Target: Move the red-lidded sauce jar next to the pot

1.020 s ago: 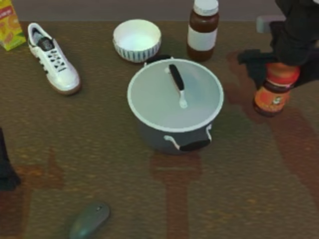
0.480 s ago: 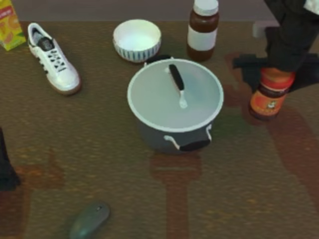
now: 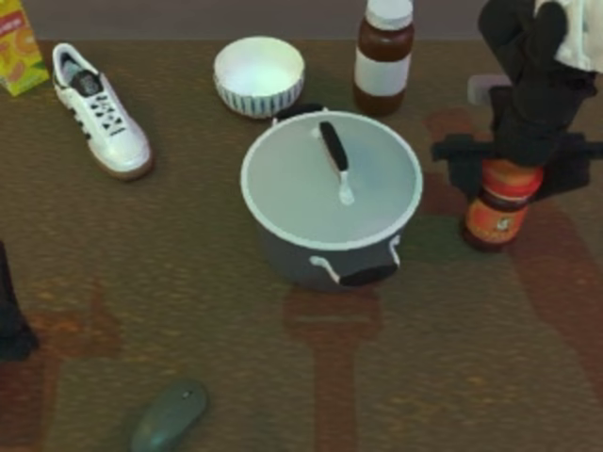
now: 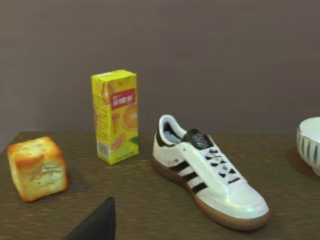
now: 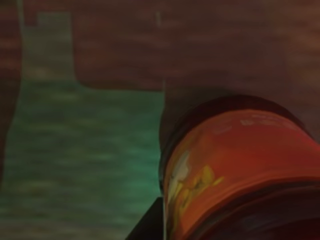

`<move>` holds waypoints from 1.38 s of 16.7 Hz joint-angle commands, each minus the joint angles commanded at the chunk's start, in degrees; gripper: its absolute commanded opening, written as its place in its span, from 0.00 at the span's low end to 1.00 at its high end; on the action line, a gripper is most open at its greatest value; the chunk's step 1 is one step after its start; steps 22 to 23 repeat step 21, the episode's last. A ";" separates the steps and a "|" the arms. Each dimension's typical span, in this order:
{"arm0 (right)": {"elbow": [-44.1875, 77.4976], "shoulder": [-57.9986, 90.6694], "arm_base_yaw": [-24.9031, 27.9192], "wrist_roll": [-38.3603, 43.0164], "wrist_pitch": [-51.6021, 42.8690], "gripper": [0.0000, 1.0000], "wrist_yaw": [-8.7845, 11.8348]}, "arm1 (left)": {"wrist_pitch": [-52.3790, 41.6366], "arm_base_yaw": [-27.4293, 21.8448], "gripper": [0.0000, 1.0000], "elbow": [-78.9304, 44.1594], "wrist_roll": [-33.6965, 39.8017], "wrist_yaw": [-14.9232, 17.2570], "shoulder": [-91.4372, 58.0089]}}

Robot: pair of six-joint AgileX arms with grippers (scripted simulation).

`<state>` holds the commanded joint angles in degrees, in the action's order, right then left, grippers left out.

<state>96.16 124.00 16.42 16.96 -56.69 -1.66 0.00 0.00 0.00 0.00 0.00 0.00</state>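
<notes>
The red-lidded sauce jar (image 3: 497, 213) stands upright to the right of the pot (image 3: 330, 193), a clear gap away from it. My right gripper (image 3: 516, 162) comes down on the jar from above and is shut on its lid end. In the right wrist view the jar's orange-red label (image 5: 235, 165) fills the lower right of the frame beside one dark finger (image 5: 150, 226). I cannot tell whether the jar's base touches the cloth. The pot is grey, with a white-rimmed lid and a black-and-white handle (image 3: 334, 155). My left gripper (image 3: 9, 325) is parked at the table's left edge, open; one finger (image 4: 99, 224) shows.
At the back, a white striped bowl (image 3: 259, 75) and a taller white-lidded brown jar (image 3: 383, 56) stand behind the pot. A white shoe (image 3: 102, 111) and a juice carton (image 3: 17, 47) lie at the back left. A grey mouse (image 3: 170, 414) sits at the front left. A bread cube (image 4: 37, 167) shows near the carton.
My right gripper has carried the red-lidded jar leftward, closer to the pot. The left arm has not moved.
</notes>
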 joint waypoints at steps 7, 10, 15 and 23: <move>0.00 0.00 0.00 0.00 0.00 0.38 0.00 | 0.00 0.00 1.00 0.00 0.00 0.00 0.00; 0.00 0.00 0.00 0.00 0.00 0.60 0.00 | 0.00 0.00 1.00 0.00 0.00 0.00 0.00; 0.00 0.00 0.00 0.00 0.00 0.98 0.00 | 0.00 0.00 1.00 0.00 0.00 0.00 0.00; 0.00 0.00 0.00 0.00 0.00 1.00 0.00 | 0.00 0.00 1.00 0.00 0.00 0.00 0.00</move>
